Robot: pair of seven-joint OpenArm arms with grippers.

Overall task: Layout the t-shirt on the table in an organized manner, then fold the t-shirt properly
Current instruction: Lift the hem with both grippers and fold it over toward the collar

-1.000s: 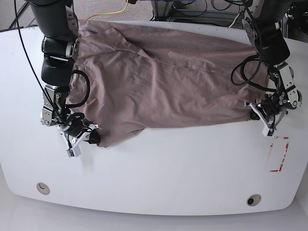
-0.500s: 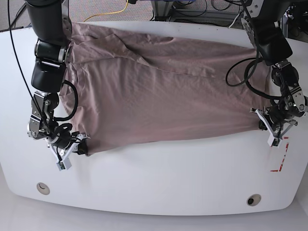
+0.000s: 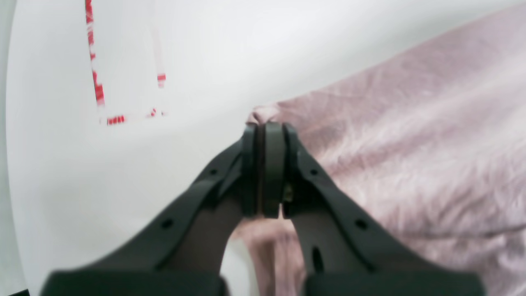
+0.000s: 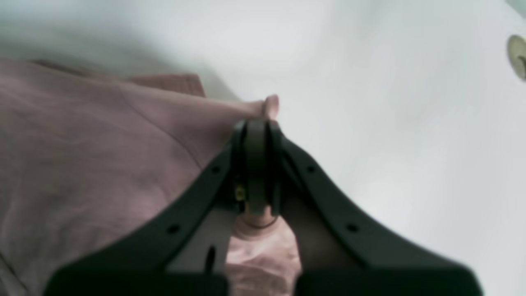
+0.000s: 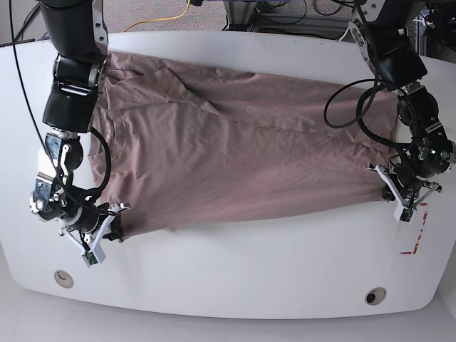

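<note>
White table is covered by the spread t-shirt.
Shirt corners nearest the red mark are pinched by the closed left gripper; the opposite corner by the closed right gripper.

Base view: bright, even overhead light, sharp all over; soft shadows under the arms on the table, mild sheen on its glossy white top. Slight barrel bend at the table's edges. Left wrist view: strong glare on the table, red mark smeared and blurred; t-shirt washed pale, soft focus; near black fingers blurry at bottom. Right wrist view: dimmer, greyish cast, whole pic out of focus, w/ shadow at far left.
</note>
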